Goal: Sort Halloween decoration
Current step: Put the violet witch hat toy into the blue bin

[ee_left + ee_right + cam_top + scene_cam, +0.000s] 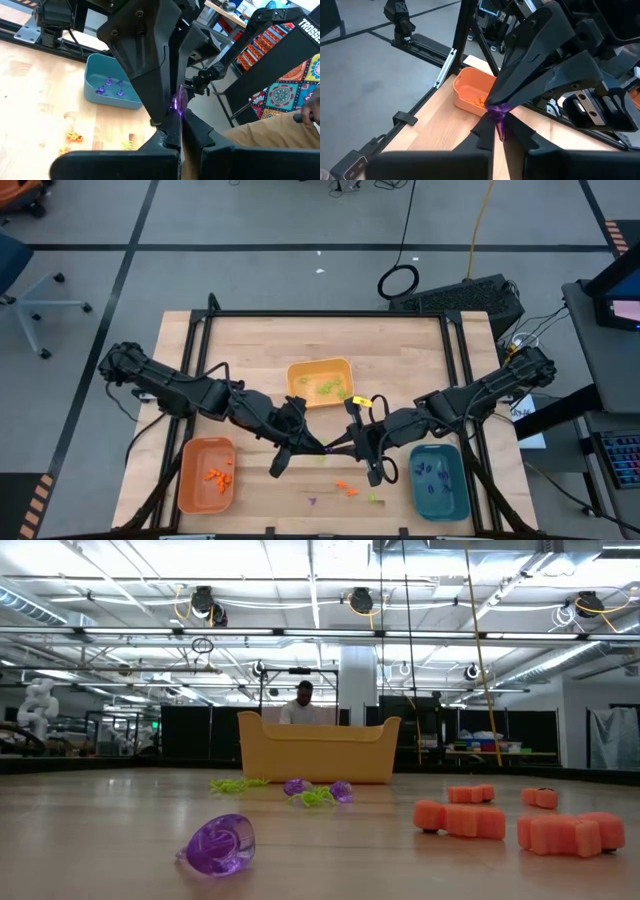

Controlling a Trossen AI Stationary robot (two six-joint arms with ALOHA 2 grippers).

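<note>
A small purple Halloween decoration piece (499, 116) hangs in the air over the table's middle, between my two grippers. My left gripper (303, 443) comes from the table's left and my right gripper (350, 442) from the right. Both are shut on the piece, tip to tip. Orange pieces lie in the orange tray (190, 485), green ones in the yellow tray (300, 375), purple ones in the teal tray (455, 495). Loose orange (346, 488), purple (311, 501) and green (374, 498) pieces lie on the wood near the front edge. My left gripper pinches one end of the purple piece (178, 101) between its two fingertips, reaching nearly level from the table's left. The piece is clear of the table. My right gripper pinches the piece's other end (500, 129) between its two fingertips, reaching nearly level from the table's right. The piece sits upright and thin between the pads, with the left gripper's fingertips (494, 102) right against it.
The low view shows a purple piece (218, 843) close by, orange pieces (460, 818) to the right, green and purple ones (318, 797) before the yellow tray (318, 748). A person sits beyond the table's far edge. A black frame rims the table (450, 360).
</note>
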